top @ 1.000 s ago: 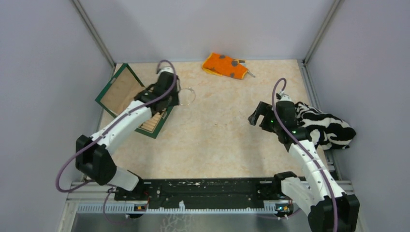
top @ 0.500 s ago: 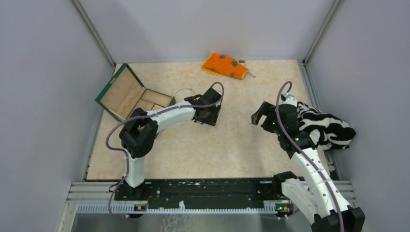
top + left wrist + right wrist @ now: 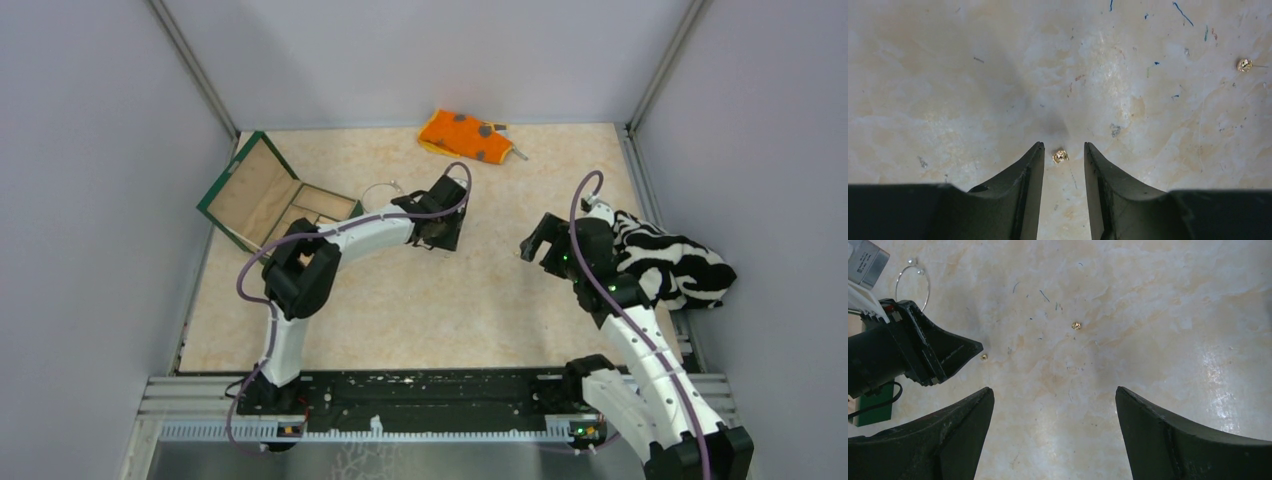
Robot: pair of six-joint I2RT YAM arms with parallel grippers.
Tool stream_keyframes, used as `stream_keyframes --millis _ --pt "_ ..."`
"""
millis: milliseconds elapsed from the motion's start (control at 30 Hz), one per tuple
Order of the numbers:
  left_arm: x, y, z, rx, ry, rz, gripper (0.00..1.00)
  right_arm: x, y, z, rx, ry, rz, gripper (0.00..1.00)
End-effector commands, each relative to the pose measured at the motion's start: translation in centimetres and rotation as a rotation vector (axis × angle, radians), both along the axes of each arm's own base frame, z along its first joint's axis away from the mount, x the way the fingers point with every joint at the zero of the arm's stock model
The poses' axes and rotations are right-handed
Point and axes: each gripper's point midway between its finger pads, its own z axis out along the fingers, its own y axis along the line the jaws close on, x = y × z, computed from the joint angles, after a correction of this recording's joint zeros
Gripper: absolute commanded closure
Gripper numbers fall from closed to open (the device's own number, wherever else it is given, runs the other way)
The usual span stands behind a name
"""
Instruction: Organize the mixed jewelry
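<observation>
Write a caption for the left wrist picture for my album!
Open left gripper straddles a tiny gold stud on the table; a second stud lies farther off.

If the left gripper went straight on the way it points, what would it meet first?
Likely the tiny gold piece lying between the open fingers of the left gripper, then the tabletop.

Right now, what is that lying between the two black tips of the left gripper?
A tiny gold piece lies on the tabletop inside the open left gripper, touching neither tip. The left wrist view shows it.
</observation>
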Motion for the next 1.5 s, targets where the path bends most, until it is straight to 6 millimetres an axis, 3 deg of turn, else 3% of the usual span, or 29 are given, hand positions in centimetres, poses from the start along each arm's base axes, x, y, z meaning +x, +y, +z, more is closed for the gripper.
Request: stream_keyframes --millis 0,233,567,867,1000,1200,1467 --pt "0.9 -1.0 -0.5 -0.012 0.011 0.009 0.61 0.7 0.2 0.9 0.009 -0.033 0.0 0.1" --pt "0.6 -0.3 -1.7 0.038 0.033 0.016 0.73 0.8 0.3 0.9 0.008 -0.035 0.005 0.1" --pt "0.0 -0.2 -2.3 0.047 0.067 -0.002 0.75 1.0 0.5 0.7 0.007 -0.027 0.011 0.09" --pt "0.0 -0.4 -2.2 0.044 0.068 -0.009 0.84 1.0 0.6 0.6 0.012 -0.025 0.015 0.1" --pt "0.1 -0.5 -1.6 0.039 0.062 -0.011 0.76 1.0 0.6 0.6 0.014 -0.023 0.016 0.1" --pt "-0.4 -1.7 0.4 0.07 -0.029 -0.082 0.74 0.9 0.6 0.6 0.014 -0.024 0.014 0.1" --pt "-0.8 -1.4 -0.4 0.157 -0.05 -0.092 0.66 0.8 0.7 0.7 0.018 -0.026 0.02 0.1"
